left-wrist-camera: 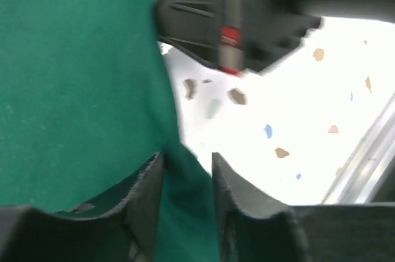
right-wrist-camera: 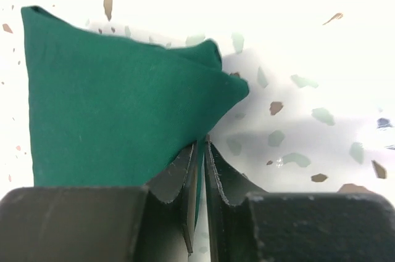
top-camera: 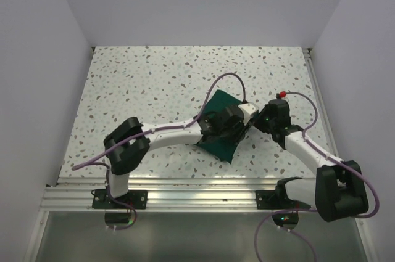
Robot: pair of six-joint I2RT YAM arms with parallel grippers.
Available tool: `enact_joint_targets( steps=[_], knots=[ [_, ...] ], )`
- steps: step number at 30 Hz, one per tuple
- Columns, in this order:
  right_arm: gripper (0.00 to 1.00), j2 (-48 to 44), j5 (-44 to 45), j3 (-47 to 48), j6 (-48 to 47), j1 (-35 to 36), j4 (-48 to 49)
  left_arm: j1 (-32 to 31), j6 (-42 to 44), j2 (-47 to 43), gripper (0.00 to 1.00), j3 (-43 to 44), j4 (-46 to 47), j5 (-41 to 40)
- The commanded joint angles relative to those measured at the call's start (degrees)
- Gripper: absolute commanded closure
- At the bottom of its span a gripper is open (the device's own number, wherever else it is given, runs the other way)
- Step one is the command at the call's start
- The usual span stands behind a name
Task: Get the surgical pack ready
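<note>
Top view: the folded green cloth [top-camera: 223,146] lies on the speckled table [top-camera: 154,83], right of centre and toward the near side. The left gripper [top-camera: 220,126] sits over its middle. The right gripper [top-camera: 254,121] meets its right edge.

Left wrist view: the jaws stand at a narrow gap with a fold of the green cloth showing between them. The right gripper's black body shows at the far side, blurred.

Right wrist view: the jaws are almost together, just opening beside the cloth's edge.
</note>
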Motion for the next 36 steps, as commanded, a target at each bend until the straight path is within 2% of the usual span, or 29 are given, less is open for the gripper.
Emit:
enact_joint_targets(
  steps=[1, 4, 7, 10, 13, 17, 21, 25, 30, 34, 36],
  knots=[
    [0.86, -1.3, 2.0, 3.6, -2.5, -1.5, -3.1, -1.4, -0.3, -5.1, 0.54, 2.1, 1.2, -0.6],
    [0.85, -1.8, 3.3, 5.2, -3.1, -3.0, -6.0, -2.3, -0.3, -6.8, 0.48, 2.0, 0.5, -1.2],
    [0.85, -4.0, 4.6, 7.0, -4.2, -4.7, -8.4, -2.6, -0.9, -9.7, 0.48, 0.6, 0.8, -1.1],
    [0.84, -7.6, 2.9, 7.6, -5.8, -5.2, -6.7, -2.6, -1.4, -12.6, 0.53, -1.9, 2.5, 1.2],
    [0.84, -7.7, -3.1, 8.8, -6.5, -5.2, -4.5, -2.6, -1.6, -14.1, 0.57, -4.7, 4.5, 2.7],
    [0.88, -2.2, -15.8, 9.2, -4.9, -5.2, 1.4, -2.6, -2.1, -14.5, 0.62, -9.0, 7.4, 4.5],
    [0.94, 2.4, -20.5, 7.5, -2.4, -5.2, 8.3, -2.5, -2.6, -13.3, 0.67, -11.0, 11.5, 6.2],
    [1.0, 5.9, -22.7, 6.0, -1.2, -5.2, 12.8, -2.4, -2.5, -12.0, 0.81, -13.1, 14.3, 6.5],
    [1.0, 13.0, -24.7, 5.0, -0.3, -6.0, 17.2, -2.5, -2.6, -11.5, 0.99, -17.9, 16.6, 8.8],
    [1.0, 19.2, -26.9, 3.7, 0.8, -8.8, 23.6, -2.5, -3.2, -11.6, 1.0, -22.8, 17.7, 9.1],
    [1.0, 20.9, -26.7, 4.0, 0.2, -9.7, 23.9, -2.5, -3.5, -12.6, 1.0, -26.8, 19.1, 8.3]
  ],
)
